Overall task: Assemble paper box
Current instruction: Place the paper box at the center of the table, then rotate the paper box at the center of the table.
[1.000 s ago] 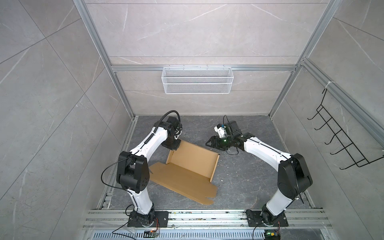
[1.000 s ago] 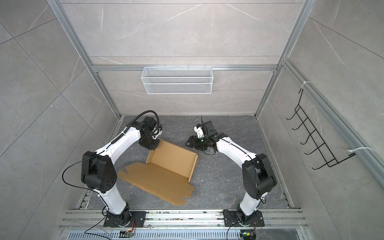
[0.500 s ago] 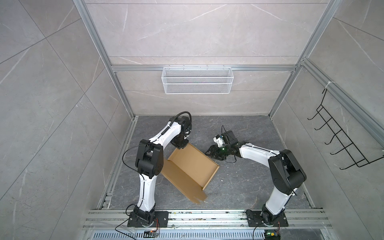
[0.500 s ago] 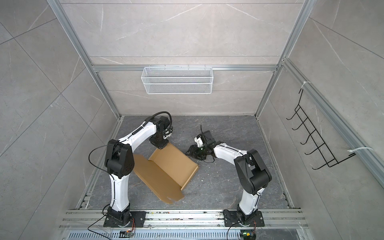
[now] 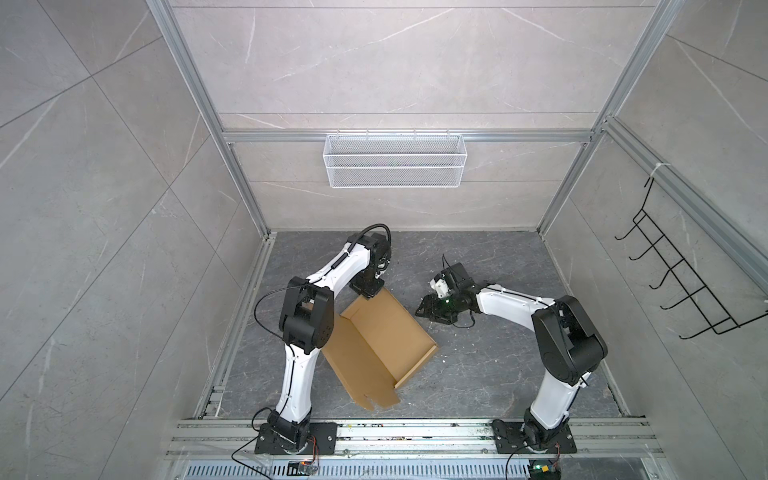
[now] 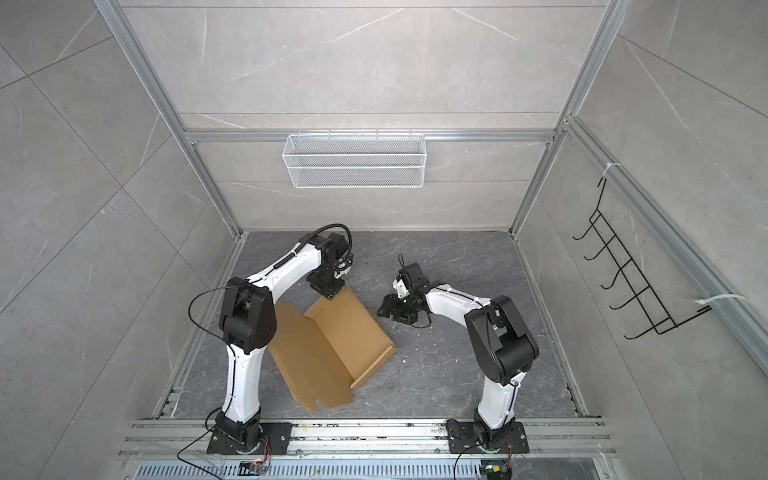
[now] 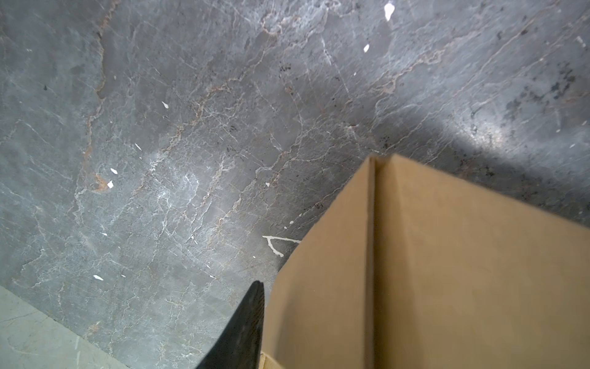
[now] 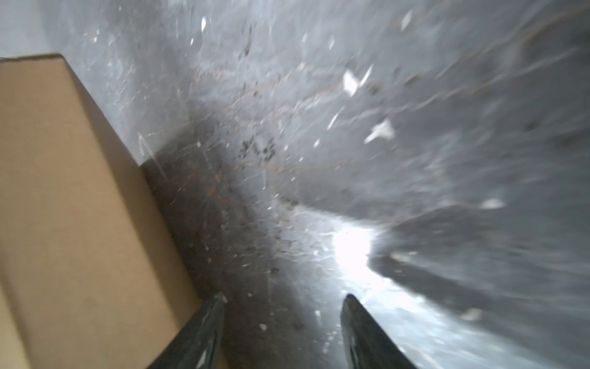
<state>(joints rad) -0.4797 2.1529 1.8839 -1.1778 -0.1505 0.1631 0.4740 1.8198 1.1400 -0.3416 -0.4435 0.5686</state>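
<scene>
Wall-folding stage: the box [image 5: 374, 345] lies half-formed on the counter [image 5: 478, 374], nearer its left edge. The left pincer [image 5: 368, 292] sits at its far corner, and I cannot tell its grip. The right pincer [image 8: 284, 300] is apart and empty beside it. Next, probably lifting the flat panel.

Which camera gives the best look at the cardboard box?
In both top views the cardboard box shows whole: an open tray with raised walls and a flat flap. The left wrist view shows only one corner of the box close up; the right wrist view shows only a blurred side.
</scene>
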